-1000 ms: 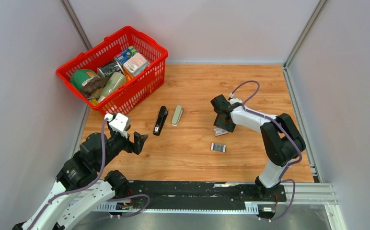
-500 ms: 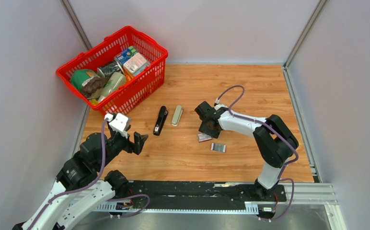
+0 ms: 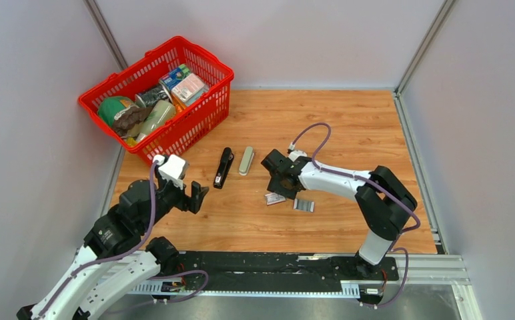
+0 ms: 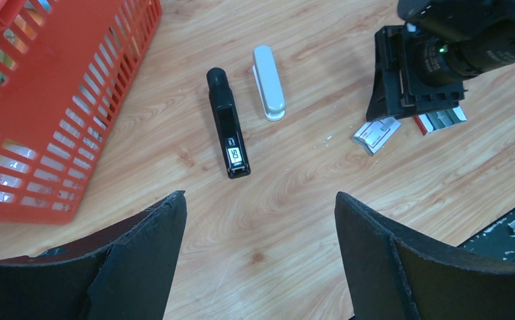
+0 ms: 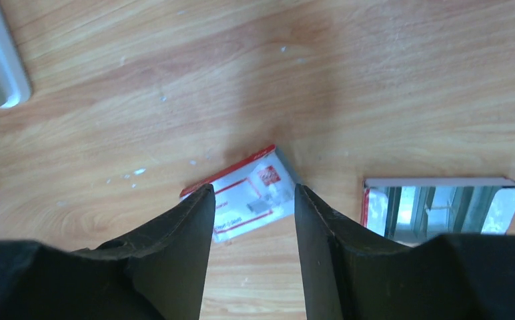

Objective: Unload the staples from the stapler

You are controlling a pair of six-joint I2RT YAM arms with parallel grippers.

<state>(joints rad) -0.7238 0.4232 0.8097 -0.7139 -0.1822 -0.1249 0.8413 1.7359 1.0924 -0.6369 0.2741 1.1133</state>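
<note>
The black stapler lies shut on the wooden table, left of centre. A small open tray with silver staples rests to its right. My right gripper hangs low between the two, half open, with nothing between its fingers. Its tips are over a flat white-and-red box. My left gripper hovers wide open and empty above bare wood, near and left of the stapler.
A grey-beige oblong bar lies right beside the stapler. A red basket full of groceries stands at the back left. Grey walls close in the table on three sides.
My right gripper has swung left toward the stapler, and the white-and-red box has slid left with it. My left arm has edged slightly forward, still open.
</note>
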